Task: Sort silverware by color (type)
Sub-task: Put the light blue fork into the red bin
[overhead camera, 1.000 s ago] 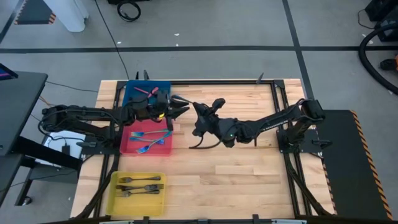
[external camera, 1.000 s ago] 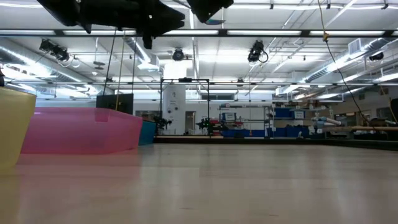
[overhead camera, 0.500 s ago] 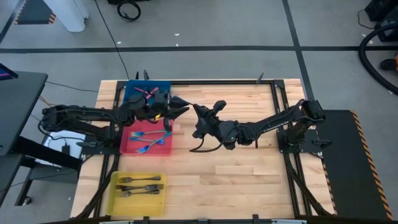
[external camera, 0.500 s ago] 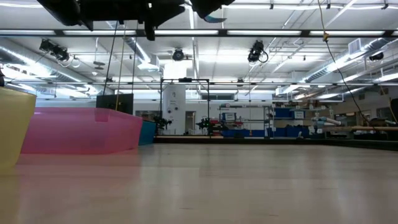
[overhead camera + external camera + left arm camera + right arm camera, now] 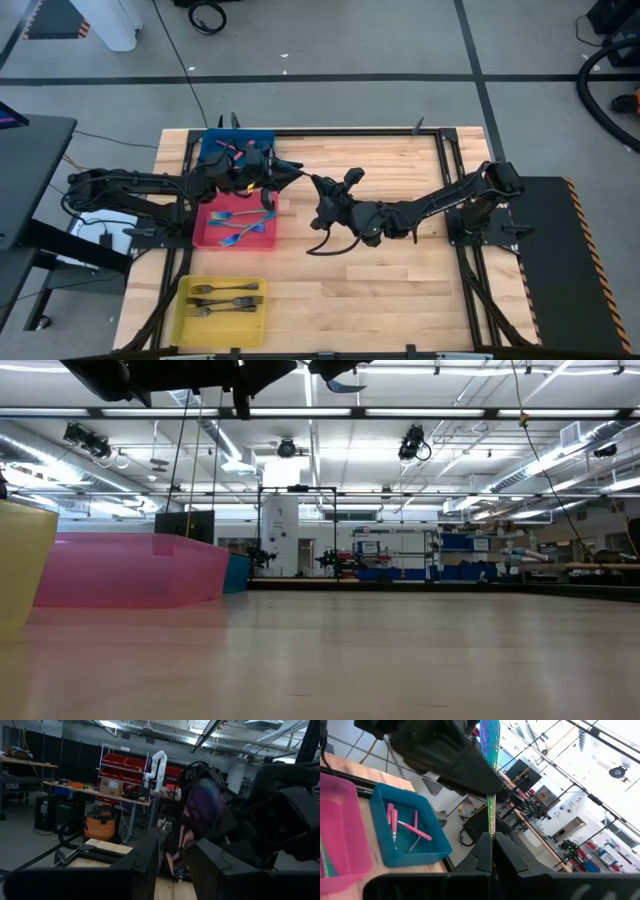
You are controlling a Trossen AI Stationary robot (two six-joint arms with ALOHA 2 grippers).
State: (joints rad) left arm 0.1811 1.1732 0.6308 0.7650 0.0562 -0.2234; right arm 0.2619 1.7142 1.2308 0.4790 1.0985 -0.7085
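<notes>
Right gripper [image 5: 318, 187]: up over the middle of the light wooden table [image 5: 400, 280], fingers clenched on the stem of a slim iridescent teal-purple piece of silverware [image 5: 489, 750]. In the right wrist view that piece stands straight out from between the dark fingers.

Left gripper [image 5: 290, 172]: reaching in from the left, over the near edge of the bins, tip to tip with the right gripper. Its two dark fingers [image 5: 207, 862] stand parted, and the far end of the iridescent piece sits right at the gap between them. Whether they are touching it, I cannot tell.

Blue rectangular plastic bin [image 5: 215, 150]: at the far left of the table, with pink-handled silverware [image 5: 402, 825] lying loose on its floor.

Pink rectangular plastic bin [image 5: 212, 238]: just beside the blue one, nearer the front, with teal-handled forks [image 5: 240, 220] lying in it, partly under the left arm.

Yellow rectangular plastic bin [image 5: 190, 322]: at the front left corner, set apart from the pink bin, holding dark metal forks [image 5: 225, 298] lying side by side.

Low view: pink bin wall and a strip of yellow wall at the left edge; both grippers are just dark shapes at the very top, well above the tabletop.
</notes>
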